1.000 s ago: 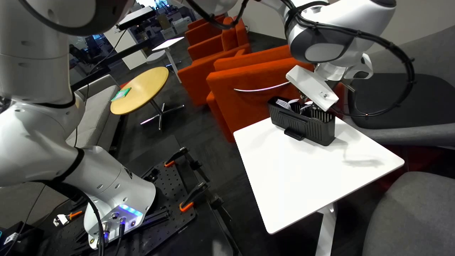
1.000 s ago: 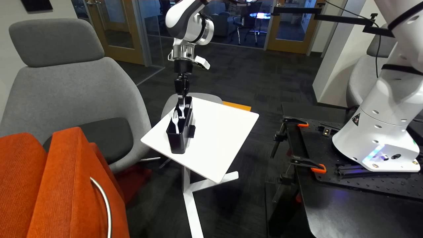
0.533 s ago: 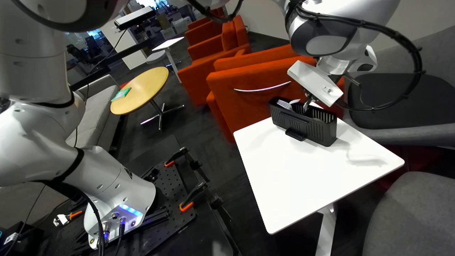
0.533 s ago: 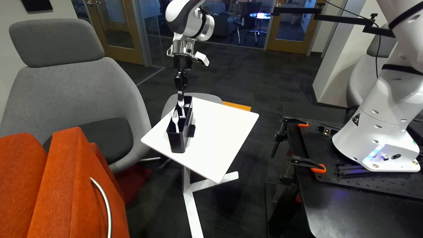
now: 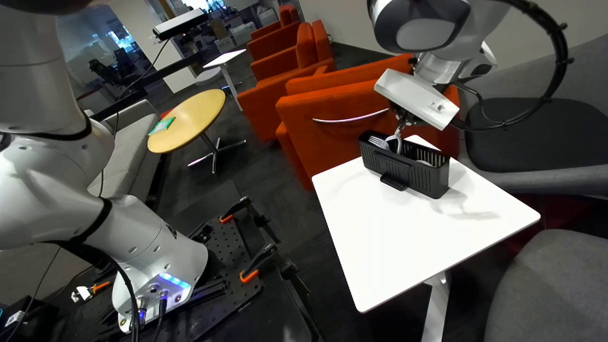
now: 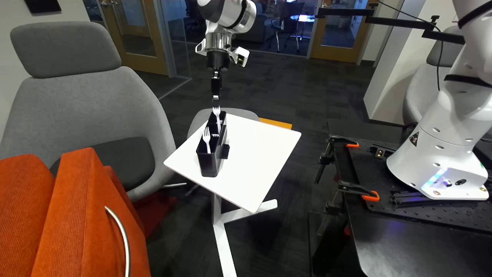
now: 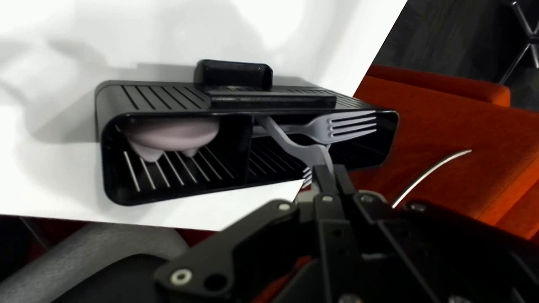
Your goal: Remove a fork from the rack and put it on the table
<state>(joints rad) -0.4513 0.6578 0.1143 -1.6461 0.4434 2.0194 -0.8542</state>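
Note:
My gripper [image 7: 329, 174] is shut on a pale grey fork [image 7: 290, 145] near its tined head. The tines show beside one fingertip, and the handle slants down into the black rack [image 7: 160, 99], its end hidden. In both exterior views the gripper [image 5: 403, 122] [image 6: 216, 100] is just above the rack [image 5: 408, 166] [image 6: 208, 163], with the held fork [image 5: 398, 138] [image 6: 217, 117] below the fingertips. A second fork [image 7: 345, 126] leans in the same compartment, tines up; it also shows in the exterior views [image 5: 378, 141] [image 6: 206, 139]. The rack stands on the white table [image 5: 418, 237] [image 6: 255, 157].
A pale pinkish item [image 7: 177, 134] lies in the rack's other compartment. An orange chair [image 5: 342, 137] and grey chairs [image 6: 103, 115] [image 5: 551, 289] stand around the table. White tabletop [image 7: 42, 181] surrounds the rack on its tab side.
The gripper has risen. The held fork has moved up with it, showing more above the rim. The rack has shifted slightly.

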